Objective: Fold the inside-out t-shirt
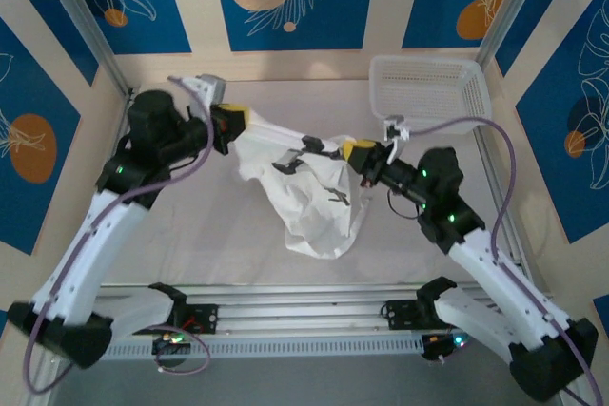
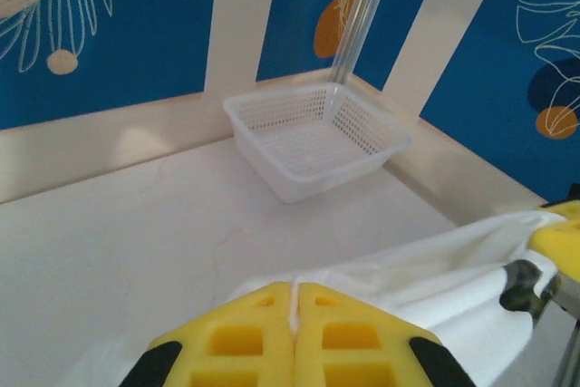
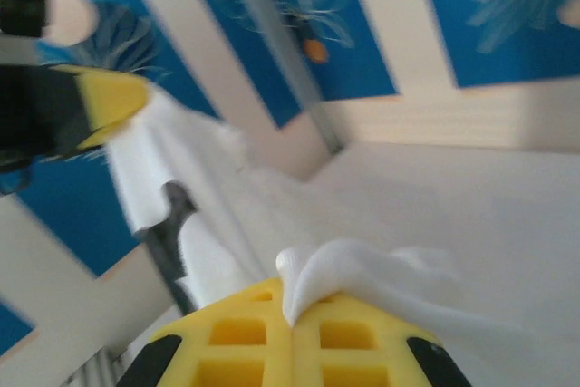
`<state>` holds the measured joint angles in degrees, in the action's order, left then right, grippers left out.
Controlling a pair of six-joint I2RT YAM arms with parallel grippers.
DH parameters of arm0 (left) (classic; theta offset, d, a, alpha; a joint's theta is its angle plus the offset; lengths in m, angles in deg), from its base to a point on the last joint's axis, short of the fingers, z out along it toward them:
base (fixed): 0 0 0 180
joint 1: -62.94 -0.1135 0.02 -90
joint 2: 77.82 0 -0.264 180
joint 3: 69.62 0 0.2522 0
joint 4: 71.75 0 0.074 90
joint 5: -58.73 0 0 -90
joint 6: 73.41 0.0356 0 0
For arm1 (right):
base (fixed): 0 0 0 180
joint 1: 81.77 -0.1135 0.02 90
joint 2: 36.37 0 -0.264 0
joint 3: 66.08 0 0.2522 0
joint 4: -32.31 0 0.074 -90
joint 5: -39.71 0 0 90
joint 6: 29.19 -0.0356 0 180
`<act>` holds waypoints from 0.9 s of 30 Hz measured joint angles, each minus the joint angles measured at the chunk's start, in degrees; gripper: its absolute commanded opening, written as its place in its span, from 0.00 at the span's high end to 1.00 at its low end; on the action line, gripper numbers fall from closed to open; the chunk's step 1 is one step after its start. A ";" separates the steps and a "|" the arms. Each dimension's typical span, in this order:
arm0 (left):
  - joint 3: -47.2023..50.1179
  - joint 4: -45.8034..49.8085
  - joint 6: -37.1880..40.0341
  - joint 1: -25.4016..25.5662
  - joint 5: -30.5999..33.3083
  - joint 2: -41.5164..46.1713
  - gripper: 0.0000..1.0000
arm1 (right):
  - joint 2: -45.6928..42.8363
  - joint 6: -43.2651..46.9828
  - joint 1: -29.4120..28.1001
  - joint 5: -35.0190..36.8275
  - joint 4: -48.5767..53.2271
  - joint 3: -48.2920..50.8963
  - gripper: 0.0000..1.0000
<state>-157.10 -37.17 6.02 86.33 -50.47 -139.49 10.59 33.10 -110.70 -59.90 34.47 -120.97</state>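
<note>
The t-shirt [image 1: 309, 202] hangs between the two hands above the middle of the tabletop [image 1: 190, 225]. The left hand [image 1: 232, 122] is clamped shut on its far-left upper edge. The right hand [image 1: 360, 150] is clamped shut on its upper edge further right and a little nearer. Between them the top edge runs as a nearly taut band, and the rest sags in a crumpled bag whose lowest folds rest on the tabletop nearer the arm bases.

A white mesh basket [image 1: 428, 92] sits at the far right corner, well apart from the cloth and just beyond the right hand. Nothing lies between the hands and the shirt.

The left wrist view shows the yellow fingers [image 2: 245, 337] pressed together with a thin seam of white cloth caught between them. From there the shirt stretches away right to the other hand's yellow tip at the frame edge, with the basket beyond it against the far wall. The right wrist view, which is blurred, shows a puff of cloth [image 3: 353, 269] standing up out of its closed fingers [image 3: 240, 351]. The band leads off left to the left hand's yellow tip.

A few dark patches [image 1: 290, 161] lie on the cloth, clearest from above. Whether they are print, a tag or shadowed folds I cannot tell.
</note>
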 measured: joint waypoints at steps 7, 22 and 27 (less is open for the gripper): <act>22.64 3.96 -4.57 -0.04 14.12 5.31 0.47 | 4.70 1.73 -13.11 -7.39 1.68 13.31 0.51; 7.54 3.52 -7.06 5.33 8.90 -19.17 0.41 | 23.26 -6.60 1.22 7.67 24.39 -5.97 0.43; 7.45 2.97 -9.07 6.91 5.68 -29.31 0.40 | 37.22 -7.80 -0.48 4.28 28.89 -12.90 0.37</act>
<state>-149.64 -34.19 -3.05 93.24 -44.79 -168.80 47.81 25.30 -111.18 -55.61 63.37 -133.86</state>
